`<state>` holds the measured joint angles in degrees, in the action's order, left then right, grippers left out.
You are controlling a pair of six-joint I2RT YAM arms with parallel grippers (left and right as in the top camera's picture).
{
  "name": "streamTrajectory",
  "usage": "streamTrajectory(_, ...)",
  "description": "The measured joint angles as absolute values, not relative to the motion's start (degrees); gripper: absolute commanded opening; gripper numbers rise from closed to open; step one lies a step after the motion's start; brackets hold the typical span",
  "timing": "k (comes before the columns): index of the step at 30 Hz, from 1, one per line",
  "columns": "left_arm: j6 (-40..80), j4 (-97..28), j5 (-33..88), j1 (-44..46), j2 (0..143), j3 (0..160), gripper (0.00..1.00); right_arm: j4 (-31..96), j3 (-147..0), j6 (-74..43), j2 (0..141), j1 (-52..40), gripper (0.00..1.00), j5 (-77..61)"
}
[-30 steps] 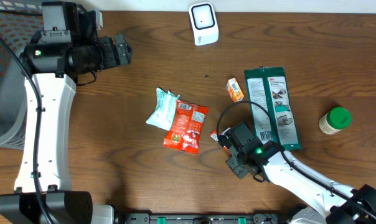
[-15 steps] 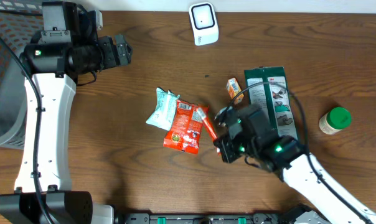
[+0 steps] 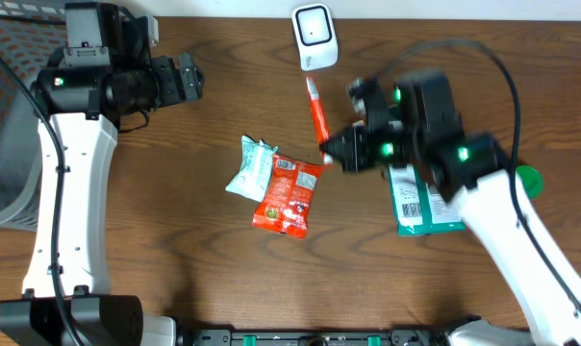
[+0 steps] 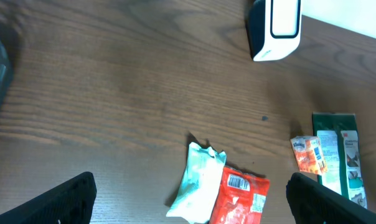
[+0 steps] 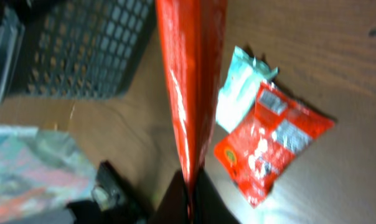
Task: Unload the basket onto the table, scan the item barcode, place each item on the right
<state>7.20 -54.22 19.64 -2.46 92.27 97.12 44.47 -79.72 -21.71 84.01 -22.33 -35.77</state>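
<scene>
While the right gripper pinches its near end, the red stick packet points at the scanner.
The jaws are clamped tight on the packet, which juts straight out from between them, its far tip high above the table. The left gripper is spread wide, holding nothing, well apart from both.

No words we can read
We see a white barcode label on the red bag and print on the green pack, all too small to read.
</scene>
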Motion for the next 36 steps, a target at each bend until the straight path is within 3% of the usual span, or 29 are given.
streamTrajectory(5,7.2,-54.2,19.6,-2.5,92.3,97.1,0.97,52.5,-98.2,-21.7,96.9,-20.1,0.01,-38.1)
streamTrajectory(11,7.2,-54.2,19.6,-2.5,92.3,97.1,0.97,51.5,-115.0,-22.4,108.0,-18.1,0.01,-44.1)
streamTrajectory(18,7.2,-54.2,19.6,-2.5,92.3,97.1,0.97,18.3,-119.6,-36.8,121.9,-11.5,0.01,-64.4)
streamTrajectory(25,7.2,-54.2,19.6,-2.5,92.3,97.1,0.97,-26.7,-119.5,-68.6,138.7,-7.9,0.01,-75.3)
streamTrajectory(29,7.2,-54.2,19.6,-2.5,92.3,97.1,0.97,-33.3,-119.5,-81.4,145.1,-6.5,0.01,-77.4)
streamTrajectory(36,7.2,-54.2,19.6,-2.5,92.3,97.1,0.97,-33.5,-119.5,-90.3,154.4,-4.7,0.01,-78.0)
